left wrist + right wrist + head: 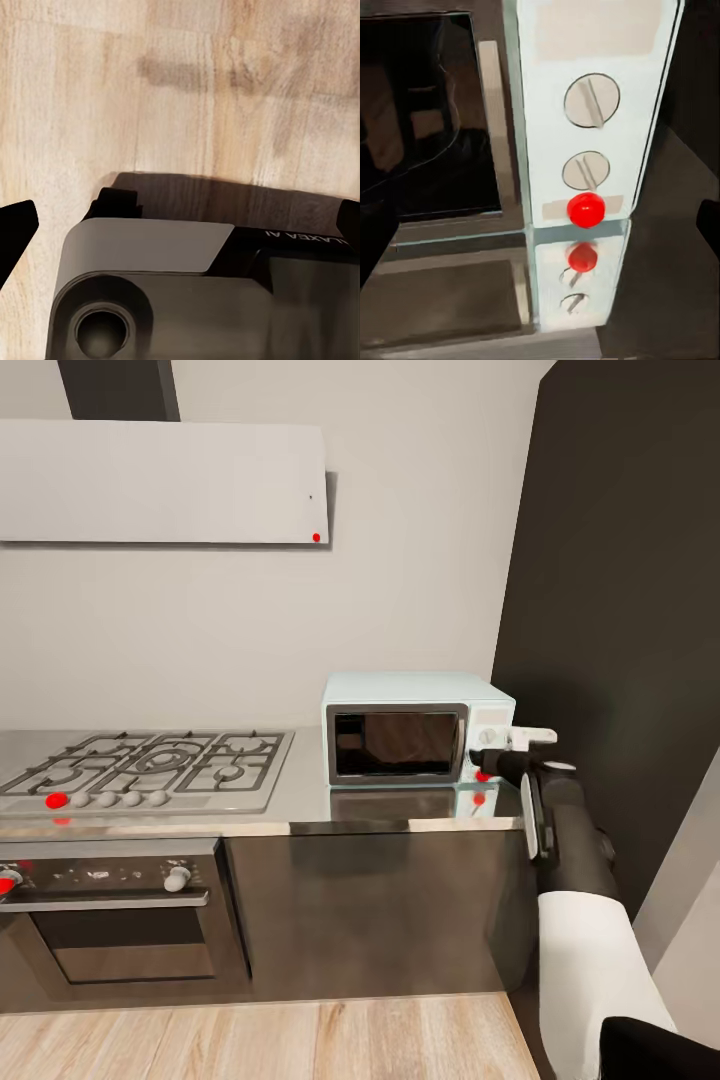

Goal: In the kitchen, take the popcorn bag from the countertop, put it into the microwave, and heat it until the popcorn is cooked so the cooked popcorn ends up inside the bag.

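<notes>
The microwave (415, 729) sits on the countertop (300, 805) — right of the hob (145, 765).

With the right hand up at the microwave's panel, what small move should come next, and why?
Probably ease the right hand forward onto the red button below the two knobs: the microwave door looks shut, and the button sits directly ahead in the right wrist view.

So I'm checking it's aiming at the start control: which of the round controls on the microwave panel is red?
The lowest one: a glossy red button on the microwave panel, below the two pale slotted knobs. The red spot under it is its reflection in the countertop.
</notes>
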Motion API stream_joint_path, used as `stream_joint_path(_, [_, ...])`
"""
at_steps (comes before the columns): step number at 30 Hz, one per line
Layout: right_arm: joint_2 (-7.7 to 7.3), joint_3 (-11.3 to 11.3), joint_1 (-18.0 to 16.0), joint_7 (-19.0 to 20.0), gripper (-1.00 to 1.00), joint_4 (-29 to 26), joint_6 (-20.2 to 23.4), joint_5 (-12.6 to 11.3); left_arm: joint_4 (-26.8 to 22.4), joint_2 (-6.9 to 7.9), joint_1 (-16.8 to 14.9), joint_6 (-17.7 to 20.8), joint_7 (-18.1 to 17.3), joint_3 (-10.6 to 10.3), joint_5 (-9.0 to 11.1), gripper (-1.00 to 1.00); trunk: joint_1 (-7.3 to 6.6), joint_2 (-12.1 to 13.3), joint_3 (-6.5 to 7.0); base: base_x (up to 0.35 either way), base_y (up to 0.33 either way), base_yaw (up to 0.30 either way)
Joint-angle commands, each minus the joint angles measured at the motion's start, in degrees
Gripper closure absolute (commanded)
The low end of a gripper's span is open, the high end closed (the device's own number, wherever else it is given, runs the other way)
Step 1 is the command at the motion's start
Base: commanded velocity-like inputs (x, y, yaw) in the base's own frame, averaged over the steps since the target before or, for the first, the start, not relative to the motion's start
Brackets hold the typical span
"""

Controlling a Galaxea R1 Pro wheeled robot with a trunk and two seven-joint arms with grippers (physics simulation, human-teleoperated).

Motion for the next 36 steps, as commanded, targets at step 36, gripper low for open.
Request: stream_joint_path(36, [-11.71,-7.1,0.3,17.7,-1.0,17.0,-18.8,0.9,0.0,-0.06,0.0,-0.1,-0.2,-0.4,0.4,-1.0,0.0,0.0,-0.06,0.0,0.0,0.0])
